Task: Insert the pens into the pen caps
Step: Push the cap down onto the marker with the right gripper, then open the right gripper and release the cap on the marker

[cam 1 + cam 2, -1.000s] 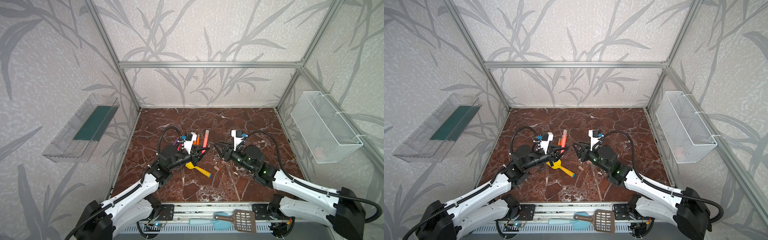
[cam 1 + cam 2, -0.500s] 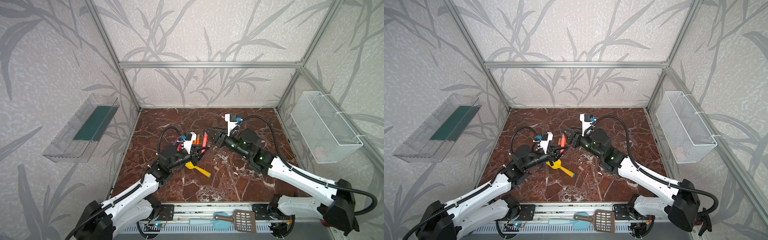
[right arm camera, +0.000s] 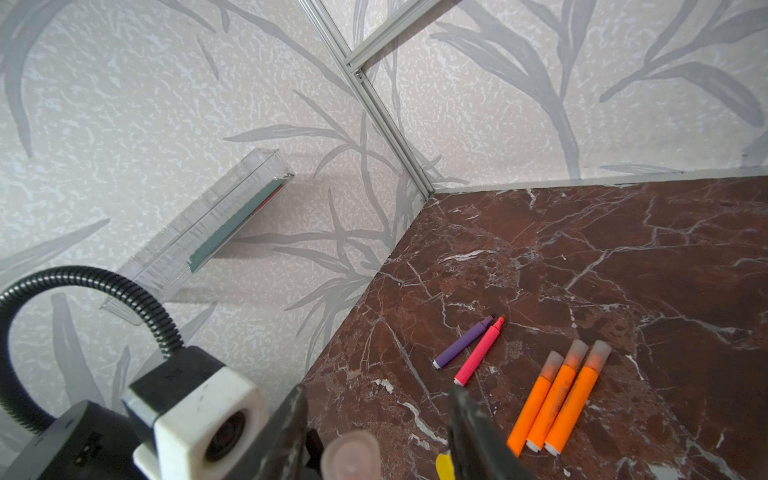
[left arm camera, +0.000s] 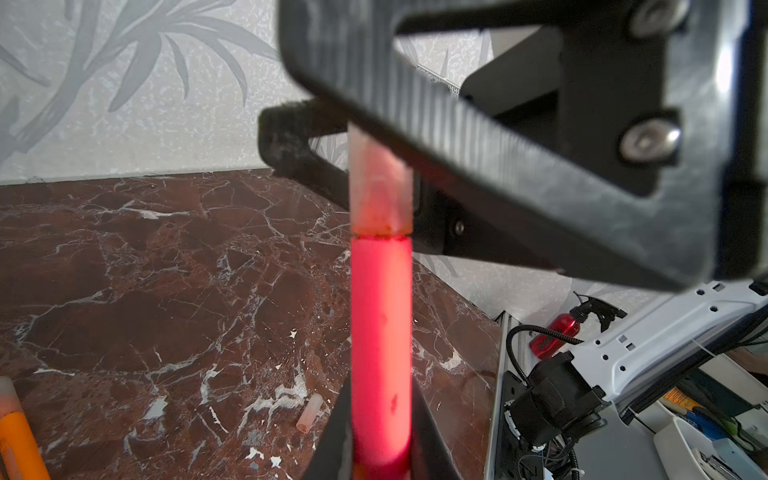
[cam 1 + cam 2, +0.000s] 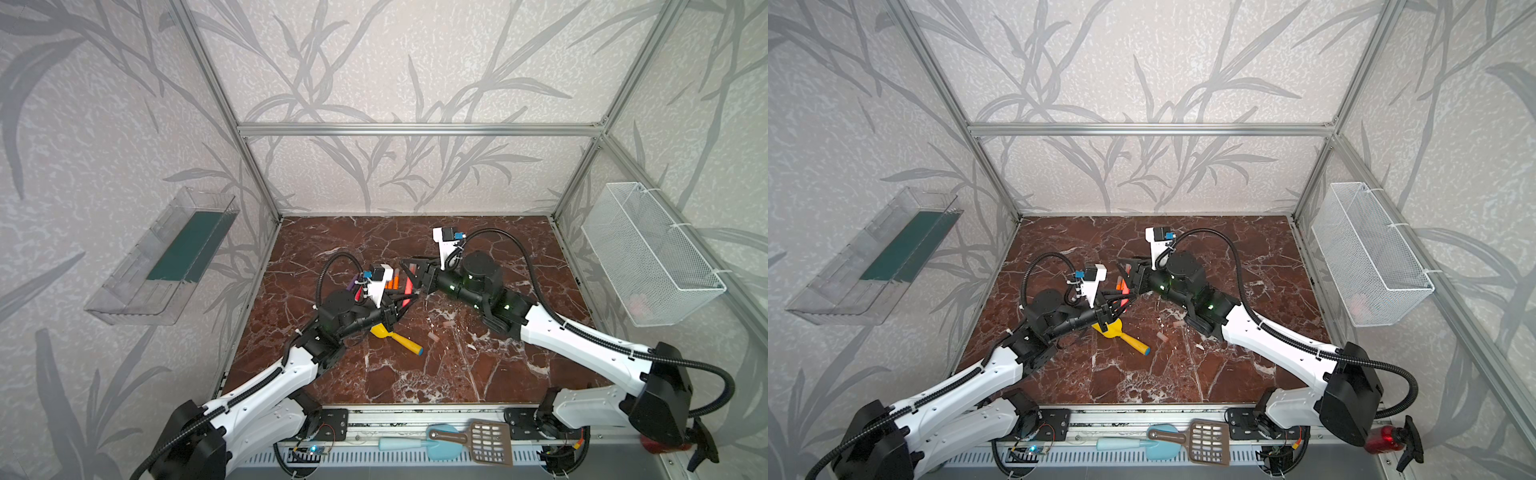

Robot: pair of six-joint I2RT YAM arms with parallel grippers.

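Above the middle of the surface [image 5: 415, 374], the left tool [image 4: 381, 436] clamps a pink pen [image 4: 381, 332] whose cap [image 4: 380, 191] looks fully seated; the right tool [image 3: 376, 392], loosely open around that cap, should close on it next.

Enclosure walls [image 5: 374, 62] papered pale grey with darker leaf sprays; aluminium frame [image 5: 415, 129] bars at the corners and across the back; tabletop [image 5: 415, 374] of red-brown marble, veined white; clear plastic tray [image 5: 133, 291] on the left wall; white wire basket [image 5: 648, 249] on the right wall; lighting even.
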